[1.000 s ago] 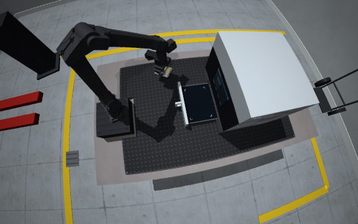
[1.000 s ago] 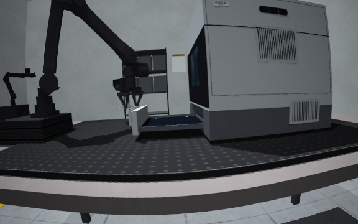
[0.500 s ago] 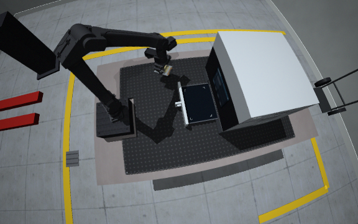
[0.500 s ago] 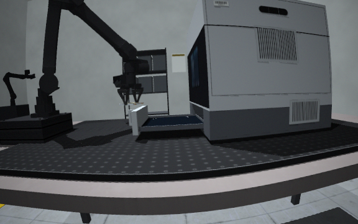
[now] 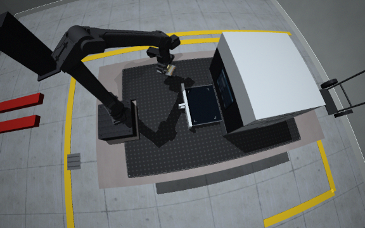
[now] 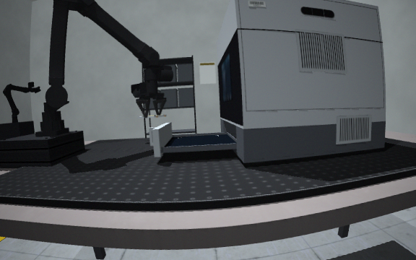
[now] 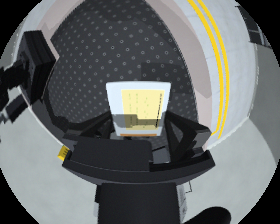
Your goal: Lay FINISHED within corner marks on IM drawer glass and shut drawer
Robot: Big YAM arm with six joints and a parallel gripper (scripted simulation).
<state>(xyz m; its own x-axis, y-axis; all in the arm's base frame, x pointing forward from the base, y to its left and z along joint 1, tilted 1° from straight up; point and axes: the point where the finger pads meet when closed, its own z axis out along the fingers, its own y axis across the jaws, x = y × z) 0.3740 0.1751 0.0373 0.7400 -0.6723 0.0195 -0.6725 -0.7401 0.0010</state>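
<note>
One end effector (image 5: pixel 166 70) (image 6: pixel 152 115) (image 7: pixel 138 113), its two fingers closed in, grips one cassette (image 5: pixel 171 70) (image 6: pixel 162 115) (image 7: pixel 141 107) above the surface (image 5: pixel 151 158) (image 6: pixel 201 180) (image 7: pixel 96 50). Below and to one side of it, one open drawer (image 5: pixel 187 107) (image 6: pixel 162 139) shows four corner marks on its glass (image 5: pixel 203 104) (image 6: pixel 201 140).

We note open air above the glass (image 5: pixel 203 104) (image 6: pixel 201 140), a way in from overhead for the gripper (image 5: pixel 166 71) (image 6: pixel 152 115) (image 7: pixel 138 113); the raised drawer front (image 5: pixel 187 106) (image 6: pixel 162 139) blocks low entry from the arm's side, its handle (image 5: pixel 182 106) (image 6: pixel 152 136) jutting toward us; IM (image 5: pixel 284 73) (image 6: pixel 313 79) walls off the opposite end; gripper's height over that front: we can't tell
</note>
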